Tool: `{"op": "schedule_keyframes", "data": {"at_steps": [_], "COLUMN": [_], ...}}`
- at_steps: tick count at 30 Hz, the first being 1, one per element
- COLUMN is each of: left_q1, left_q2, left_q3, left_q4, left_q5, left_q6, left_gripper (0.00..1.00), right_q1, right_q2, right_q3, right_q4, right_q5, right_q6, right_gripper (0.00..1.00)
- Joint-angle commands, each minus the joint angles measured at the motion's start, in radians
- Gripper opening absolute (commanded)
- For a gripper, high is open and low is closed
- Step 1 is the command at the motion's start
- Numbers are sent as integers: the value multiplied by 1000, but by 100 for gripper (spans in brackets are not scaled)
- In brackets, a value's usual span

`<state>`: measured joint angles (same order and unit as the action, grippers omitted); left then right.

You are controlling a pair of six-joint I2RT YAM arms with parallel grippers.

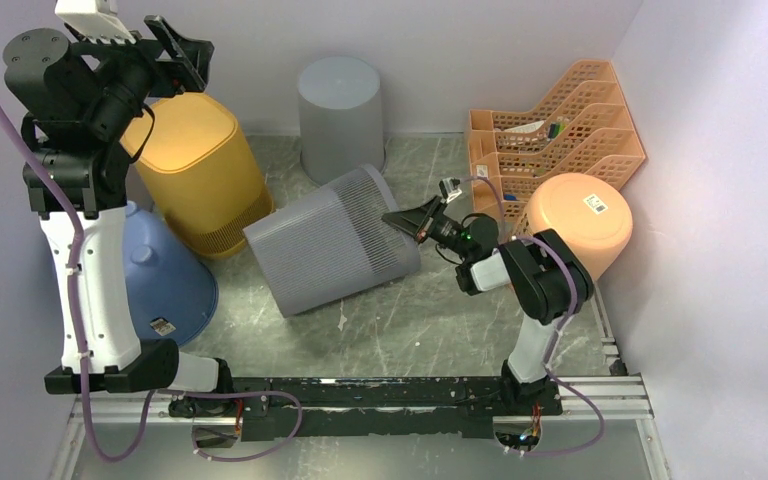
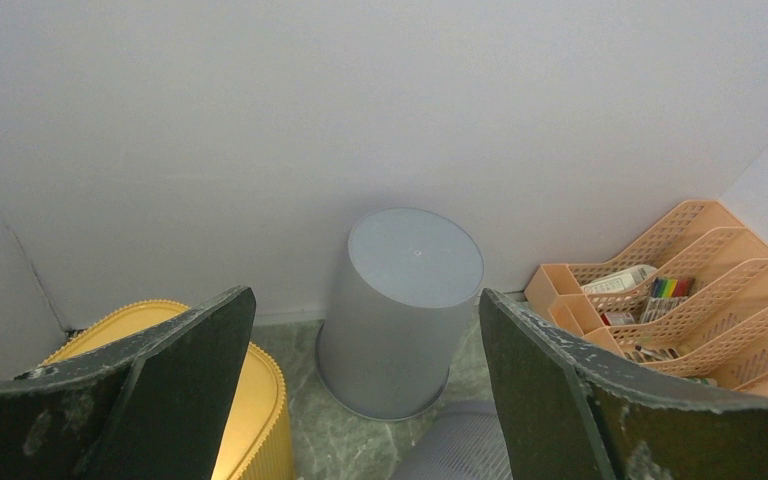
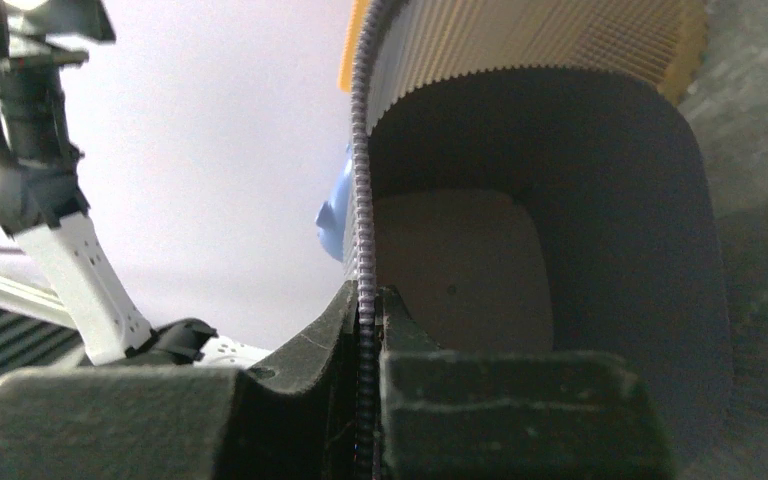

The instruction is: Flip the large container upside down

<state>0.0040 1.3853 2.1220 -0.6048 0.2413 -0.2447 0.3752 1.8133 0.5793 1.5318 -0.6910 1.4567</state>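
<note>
Nearest to us, at the left edge of the table (image 1: 410, 325), a blue basin (image 1: 175, 280) sits mouth-down beside the left arm's white link. Just beyond it, in the middle of the table, we see the large container (image 1: 330, 240), grey and ribbed, lying on its side with its open mouth turned toward the right arm. The right gripper (image 1: 412, 222) is clamped on its rim. In the right wrist view one finger sits inside the mouth and the other outside the ribbed wall, with the rim pinched between them. To the right, a peach bin (image 1: 585, 215) stands upside down by the wall. Behind the basin a yellow container (image 1: 200, 165) also rests upside down, its mouth end just beside the grey one. High above it, the left gripper (image 1: 182, 55) hangs with its fingers spread wide and nothing between them. Farthest back, a smooth grey bin (image 1: 340, 105) stands inverted against the wall, and orange mesh file trays (image 1: 560, 130) fill the far right corner.
</note>
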Motion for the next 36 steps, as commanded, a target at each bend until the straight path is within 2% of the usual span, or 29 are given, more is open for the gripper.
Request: {"op": "schedule_keyframes", "data": {"at_steps": [1,3,6,13,20,29,36], "left_q1": [8,8,8,7,1,-1,-1], "left_q2": [22,26,31,58,77,90,72], "left_q3": [39,39,41,79,122,203,178], "left_q4": [-19,-21,-26,-39,-58,-114,-113], "left_q5": [16,8,-3,-10,-15,-40,-50], "left_q6": [20,26,35,35,34,59,64], "left_gripper": [93,93,93,93,93,94,94], "right_q1": [-92,-108,-105,-86,21,215,211], "right_q2": [232,299,303,113,12,72,182], "right_q3": [-27,5,33,81,193,368,375], "right_q4": [262,288,287,289,291,292,293], "right_q5": [-71,-92,-116,-165,-115,5,14], "right_q6": [79,104,100,156,265,328,338], "right_gripper": [0,0,0,0,0,0,0]}}
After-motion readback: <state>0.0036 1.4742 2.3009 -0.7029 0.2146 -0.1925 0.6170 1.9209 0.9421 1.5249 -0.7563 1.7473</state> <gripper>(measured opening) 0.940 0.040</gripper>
